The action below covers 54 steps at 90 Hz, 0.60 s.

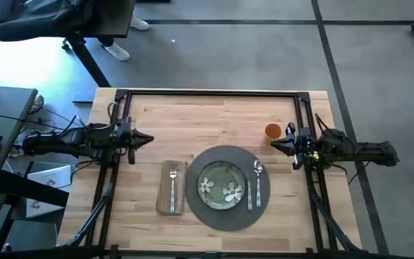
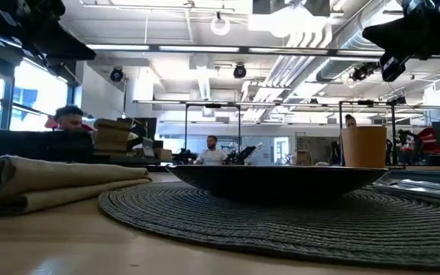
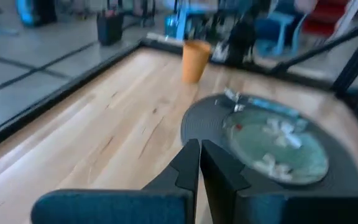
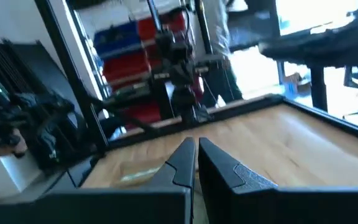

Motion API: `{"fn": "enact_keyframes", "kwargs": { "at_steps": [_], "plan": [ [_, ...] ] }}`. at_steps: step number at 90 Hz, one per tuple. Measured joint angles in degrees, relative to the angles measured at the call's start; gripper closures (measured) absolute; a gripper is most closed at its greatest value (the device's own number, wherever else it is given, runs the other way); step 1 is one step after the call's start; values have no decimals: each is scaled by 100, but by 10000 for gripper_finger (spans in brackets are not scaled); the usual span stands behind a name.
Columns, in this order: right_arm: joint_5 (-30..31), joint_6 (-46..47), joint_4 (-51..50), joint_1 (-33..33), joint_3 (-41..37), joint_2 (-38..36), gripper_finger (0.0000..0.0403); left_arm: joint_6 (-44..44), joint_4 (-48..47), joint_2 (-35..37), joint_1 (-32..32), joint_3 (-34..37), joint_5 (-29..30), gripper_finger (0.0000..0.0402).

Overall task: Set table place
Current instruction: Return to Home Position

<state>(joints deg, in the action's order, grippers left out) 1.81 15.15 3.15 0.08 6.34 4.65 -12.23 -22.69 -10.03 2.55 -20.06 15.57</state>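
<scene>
Fingers (image 3: 188,165) of the left gripper (image 3: 199,144): pressed together, only a hairline between them, clasping nothing. Hovers above bare wood by the left side of the table (image 1: 192,115), tips aimed inward at the placemat (image 1: 225,152). Reaches in level over the black frame (image 1: 207,93) from beyond the table's left edge, wrist and forearm in one straight line.

Fingers of the right gripper (image 4: 196,142): likewise closed tip to tip, empty. Points leftward across the wood, mirroring the other arm. Sits, in the high view, just beside the orange cup (image 1: 272,131); contact impossible to judge from above. Extends straight out over the black frame on the right side.

Between the two grippers, toward the near edge: round dark-grey woven placemat carrying the green flowered plate (image 1: 220,187) at its centre. Right of the plate, on the mat: knife (image 1: 250,193), then spoon (image 1: 258,176). Left of the mat, close against its rim: tan napkin (image 1: 165,205) with the fork (image 1: 172,183) lying along it. High in the low view's upper corners: both arms as dark shapes, clear of the tabletop.
</scene>
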Motion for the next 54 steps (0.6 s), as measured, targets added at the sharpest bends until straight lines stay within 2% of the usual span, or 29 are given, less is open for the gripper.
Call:
{"fn": "enact_keyframes", "kwargs": {
  "at_steps": [21, 43, 54],
  "plan": [
    [632, 58, 200, 0, -585, -461, 403, 140, -25, 1002, 2, 289, -238, 399],
    [845, -6, 71, 0, -582, -403, 403, 115, 471, 984, 0, 626, -259, 398],
    [843, -70, 91, 0, -582, -402, 403, 60, 1065, 984, 0, 1013, -615, 398]
  ]
}}
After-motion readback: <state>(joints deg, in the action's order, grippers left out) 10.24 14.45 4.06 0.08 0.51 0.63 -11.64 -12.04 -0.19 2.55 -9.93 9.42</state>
